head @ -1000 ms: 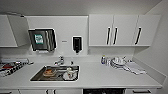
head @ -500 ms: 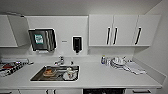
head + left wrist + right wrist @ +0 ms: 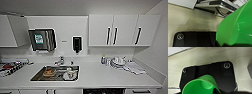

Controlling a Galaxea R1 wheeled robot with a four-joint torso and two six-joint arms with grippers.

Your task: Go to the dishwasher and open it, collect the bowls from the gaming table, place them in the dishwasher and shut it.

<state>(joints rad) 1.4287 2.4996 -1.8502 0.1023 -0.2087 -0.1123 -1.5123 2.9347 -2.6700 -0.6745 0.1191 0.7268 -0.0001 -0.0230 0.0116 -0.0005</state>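
wide green bowl (image 3: 235,26): cut off by the left wrist picture's edges; rim only partly seen, what grips it hidden
small green bowl (image 3: 201,85): lower part cut off in the right wrist view; contact with fingers not discernible
dishwasher (image 3: 103,91): only a dark strip below the worktop's front edge, cut by the head picture's bottom; interior unreadable
sink (image 3: 37,75) contents: blurred, an orange-brown item and white pieces, type uncertain
items near worktop's right back corner (image 3: 117,62): pale, blurred, cannot identify
clutter at worktop's left edge (image 3: 10,68): cut off, indistinct
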